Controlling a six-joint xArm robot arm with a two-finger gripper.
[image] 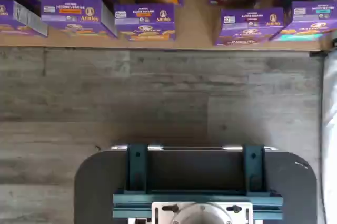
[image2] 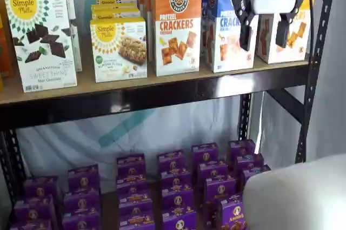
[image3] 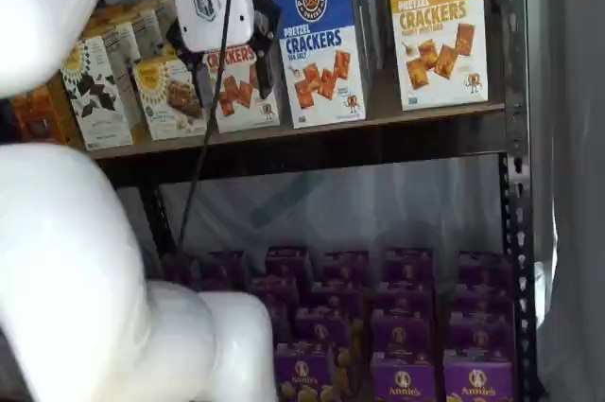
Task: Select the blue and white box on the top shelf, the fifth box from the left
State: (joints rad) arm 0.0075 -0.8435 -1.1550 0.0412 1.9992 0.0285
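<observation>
Up on the top shelf (image2: 162,86): blue box (image2: 230,24) stands upright between the orange and yellow cracker boxes | gripper (image2: 265,30) hangs out front, fingers spread, holding nothing | box sits just left and behind it, so shift left, then reach in

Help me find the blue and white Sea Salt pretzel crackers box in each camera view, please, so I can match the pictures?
Wrist view: not in it; only purple boxes on the lower level show.
Shelf view: the blue and white box stands on the top shelf, upper right, partly behind the open gripper.
Shelf view: the box stands upper centre.
Shared landmark: the orange-topped crackers box beside it.
</observation>
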